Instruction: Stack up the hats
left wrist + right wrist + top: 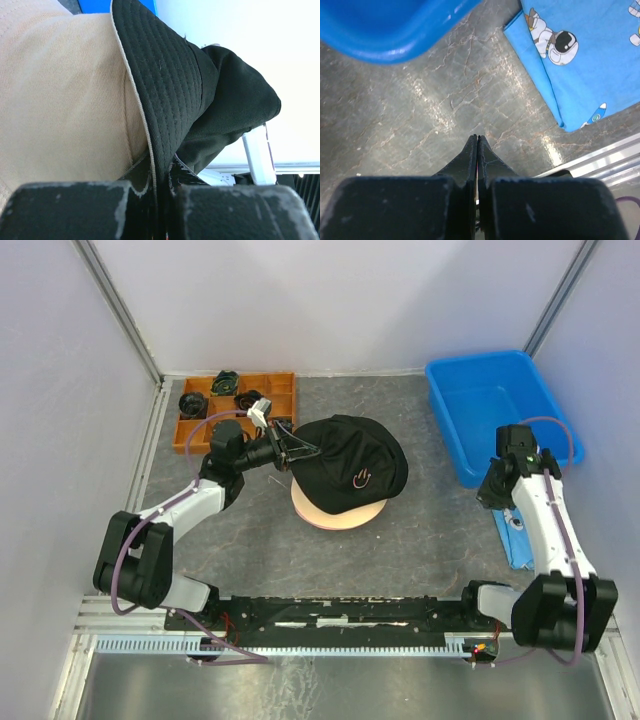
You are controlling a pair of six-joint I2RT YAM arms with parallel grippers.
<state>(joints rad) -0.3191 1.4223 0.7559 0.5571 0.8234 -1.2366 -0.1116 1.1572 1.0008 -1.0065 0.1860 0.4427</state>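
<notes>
- I find a black soft fabric bucket hat [350,462] with a small pale smiley on its crown near the middle of the grey marbled table [250,530], topmost on a pile.
- Under it lies a pale pinkish-beige soft fabric hat [335,517]. Only its round brim shows, at the near side. I cannot tell how many pale hats make up the pile.
- The left gripper [305,453] reaches in from the left and is clamped on the black hat's brim at its left edge.
- In the left wrist view, the black hat [160,75] shows its stitched brim running down between the fingers of the left gripper [159,170]. The brim is pinched on edge, with the pale hat [60,100] filling the left of that view.
- The right gripper [492,498] hangs over the table's right side, well apart from the pile.
- In the right wrist view, the right gripper [477,140] has its fingers pressed together with nothing between them, over bare table [420,115].
- A blue rectangular plastic bin [440,400] stands at the far right corner. Its rounded corner [380,30] shows near the right gripper.
- A blue cloth printed with astronauts [515,540] lies flat at the right edge, beside the right arm. The print is plain in the wrist view [590,65].
- An orange-brown wooden compartment tray [260,376] sits at the far left, holding small dark coiled bundles [193,402] in several compartments.
</notes>
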